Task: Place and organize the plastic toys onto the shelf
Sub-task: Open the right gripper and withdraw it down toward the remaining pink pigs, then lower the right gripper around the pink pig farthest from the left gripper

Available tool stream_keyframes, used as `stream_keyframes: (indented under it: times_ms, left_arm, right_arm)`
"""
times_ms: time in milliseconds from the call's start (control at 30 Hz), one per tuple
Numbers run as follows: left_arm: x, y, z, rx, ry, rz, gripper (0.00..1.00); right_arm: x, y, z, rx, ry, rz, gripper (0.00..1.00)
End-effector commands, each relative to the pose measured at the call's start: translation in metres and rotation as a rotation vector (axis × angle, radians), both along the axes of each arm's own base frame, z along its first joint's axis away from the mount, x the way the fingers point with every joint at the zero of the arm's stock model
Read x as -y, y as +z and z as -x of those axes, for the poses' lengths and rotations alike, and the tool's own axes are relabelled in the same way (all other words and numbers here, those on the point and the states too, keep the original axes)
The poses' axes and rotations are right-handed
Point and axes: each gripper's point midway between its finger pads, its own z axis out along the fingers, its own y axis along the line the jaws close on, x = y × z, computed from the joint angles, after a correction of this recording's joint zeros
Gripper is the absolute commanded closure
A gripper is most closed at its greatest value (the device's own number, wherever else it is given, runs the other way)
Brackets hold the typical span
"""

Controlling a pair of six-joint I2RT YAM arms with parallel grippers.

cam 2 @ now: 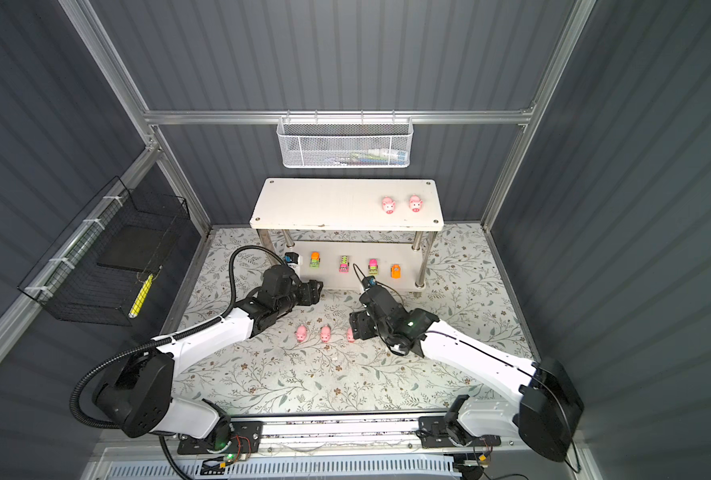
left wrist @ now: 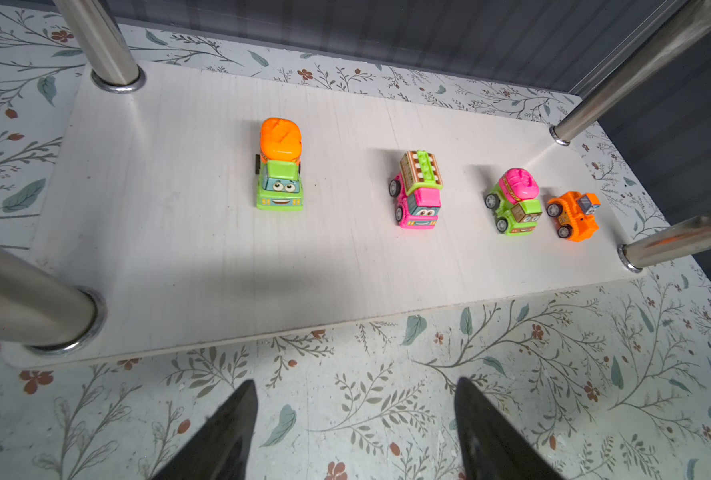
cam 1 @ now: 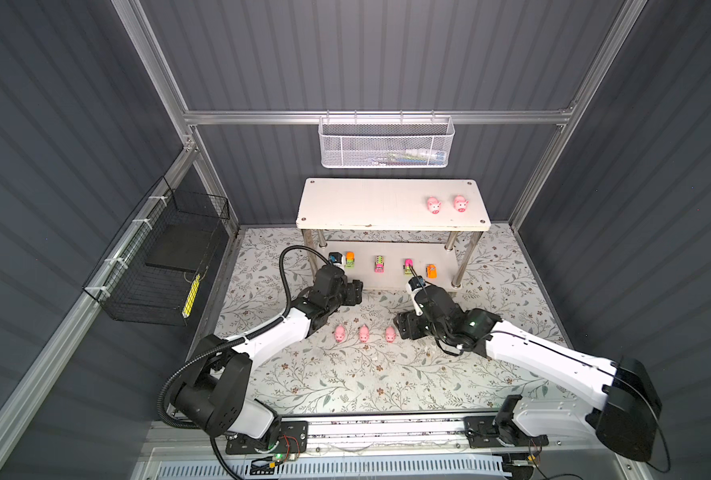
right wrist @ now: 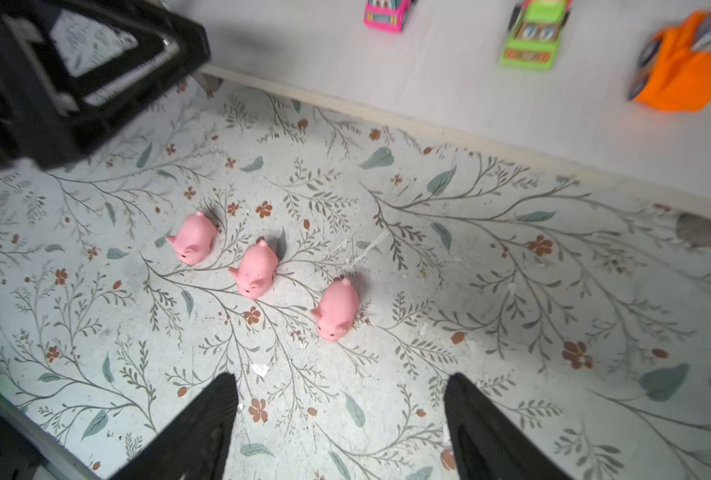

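Left gripper (left wrist: 355,381), right gripper (right wrist: 340,376) released.
3 small pink plastic pigs (right wrist: 255,270) before right; 4 tiny multicoloured toy trucks (left wrist: 418,191) before left.

Three pink pigs (right wrist: 255,270) upright just ahead of right fingers (right wrist: 204,428). Four vehicles (left wrist: 418,191) on shelf (left wrist: 158,208) bottom beyond left fingers (left wrist: 229,436), two pigs (cam 1: 434,205) topside.

Bright overhead light, soft shadows
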Motion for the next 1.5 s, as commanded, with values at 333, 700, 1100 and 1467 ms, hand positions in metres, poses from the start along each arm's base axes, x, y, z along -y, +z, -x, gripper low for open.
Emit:
stream_keyframes:
  times_ms: [333, 700, 1100, 1467]
  left_arm:
    - [-0.007, -0.002, 0.006, -0.004, 0.016, -0.009, 0.25]
    - [-0.008, -0.002, 0.007, -0.002, 0.017, -0.007, 0.25]
    - [-0.009, 0.0, 0.008, 0.002, 0.019, -0.01, 0.25]
    - [-0.009, 0.002, 0.007, 0.005, 0.021, -0.01, 0.25]
  right_arm:
    - [-0.028, -0.047, 0.001, -0.252, -0.044, 0.067, 0.21]
    - [-0.03, -0.081, 0.007, -0.36, -0.025, 0.156, 0.3]
    - [-0.036, -0.094, 0.004, -0.38, 0.005, 0.183, 0.33]
    - [-0.041, -0.102, -0.002, -0.391, 0.02, 0.21, 0.34]
